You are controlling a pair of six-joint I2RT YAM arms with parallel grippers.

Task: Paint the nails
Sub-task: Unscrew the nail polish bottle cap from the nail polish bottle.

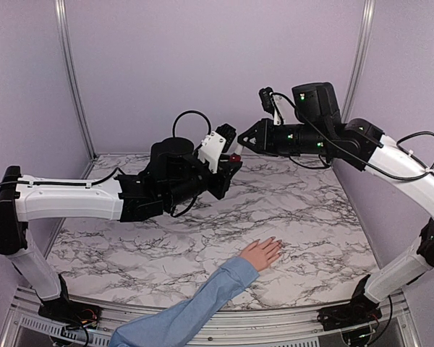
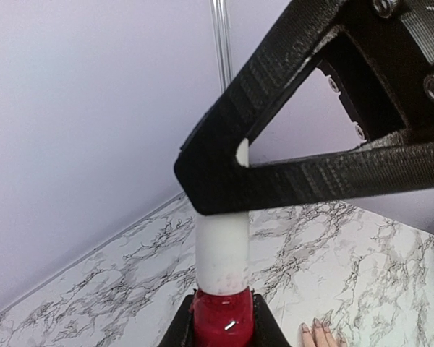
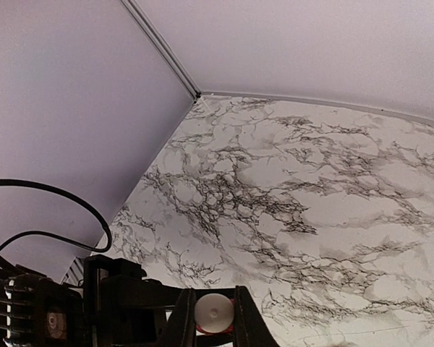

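Observation:
A small red nail-polish bottle [image 2: 224, 327] with a tall white cap [image 2: 220, 253] stands between the fingers of my left gripper [image 2: 223, 316], which is shut on it, raised above the table's back middle. My right gripper [image 3: 214, 312] reaches in from the right and is shut on the white cap [image 3: 214, 311], one black finger [image 3: 181, 318] on each side. In the top view the two grippers meet at the bottle [image 1: 235, 157]. A light-skinned hand [image 1: 261, 253] in a light blue sleeve lies flat near the front edge. Its pinkish nails [image 2: 316, 322] show in the left wrist view.
The marble-patterned table [image 1: 296, 210] is ringed by lilac walls with metal corner posts [image 1: 72, 79]. The sleeved forearm [image 1: 195, 307] crosses the front edge between the two arm bases. A black cable [image 3: 50, 195] loops beside my right wrist.

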